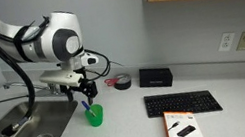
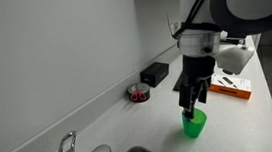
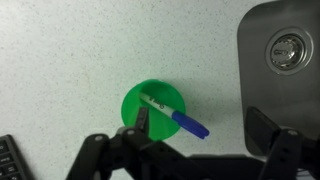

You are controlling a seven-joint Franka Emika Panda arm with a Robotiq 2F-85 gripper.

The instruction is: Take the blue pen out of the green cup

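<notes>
- The green cup (image 3: 150, 108) is small and light. If one of the fingers (image 3: 268, 135) bumps its rim on the way down, I think the cup could tip over or slide on the desk (image 3: 60, 50).
- The blue pen (image 3: 180, 119) is thin and it leans. If the fingers close a bit to the side, they could miss it, or push it flat across the rim.
- If the fingers grab the cup wall along with the pen, the cup may lift up too and then drop.
- The sink (image 3: 285, 50) is near the cup. A pen that slips loose could roll that way.
- In the wrist view the fingers are wide apart. One tip shows over the near edge of the cup and the other is out past the blue end of the pen.
- They hold nothing. I cannot tell if the near tip touches the cup.
- In both exterior views the fingers (image 1: 87, 89) (image 2: 188, 99) hang just above the cup (image 1: 94, 116) (image 2: 194, 126).
- The pen sits inside the cup. It leans on the rim, and its blue end pokes out toward the sink side.
</notes>
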